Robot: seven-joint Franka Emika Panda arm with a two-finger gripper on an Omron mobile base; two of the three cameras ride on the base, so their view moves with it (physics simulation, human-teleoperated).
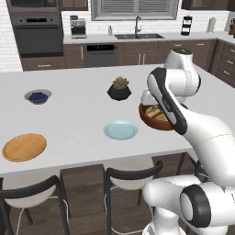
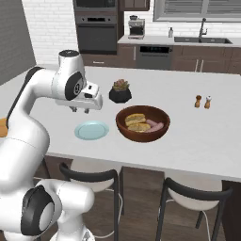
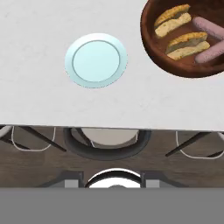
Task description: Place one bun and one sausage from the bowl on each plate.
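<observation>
A big brown wooden bowl sits on the white counter with two buns and two pink sausages inside. Just to its left lies a light-blue plate, bare, and the robot's gripper hangs in the air near the plate. Behind the bowl is a little plant in a black pot, and off to the right stand two small shakers.

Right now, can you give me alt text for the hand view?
Looking down on a white counter: an empty pale-blue plate at centre left, and at top right a brown bowl holding two buns and two sausages. Stools stand below the counter edge.
</observation>
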